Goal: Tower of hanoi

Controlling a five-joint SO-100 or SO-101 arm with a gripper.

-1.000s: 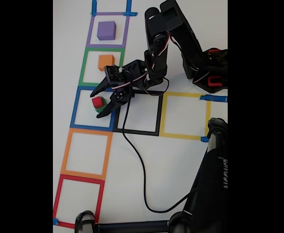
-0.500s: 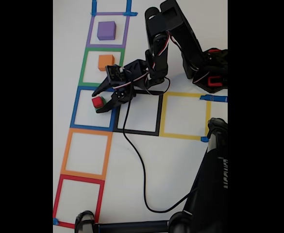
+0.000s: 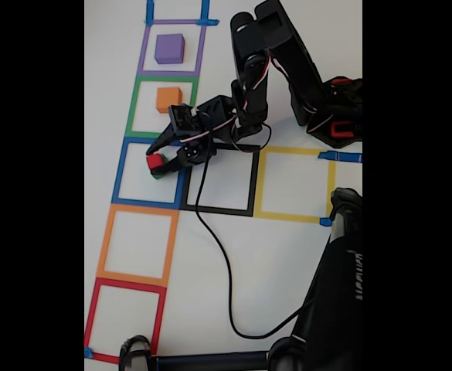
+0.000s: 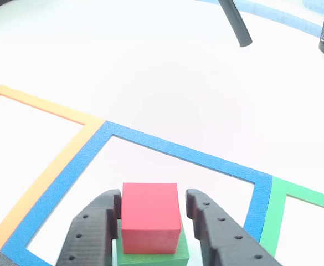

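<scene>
On the white table (image 3: 287, 255), the gripper's open fingers surround one red cube (image 4: 150, 216) atop one green block (image 4: 150, 256); one orange cube (image 3: 168, 99) and one purple cube (image 3: 168, 48) lie beyond

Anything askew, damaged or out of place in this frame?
Nothing stands out. The red cube sits squarely on the green block inside the blue square, with the gripper around it. The orange cube and purple cube sit inside their squares.

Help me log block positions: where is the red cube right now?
In the fixed view the red cube sits inside the blue square, stacked on a green block, between the gripper fingers.
</scene>
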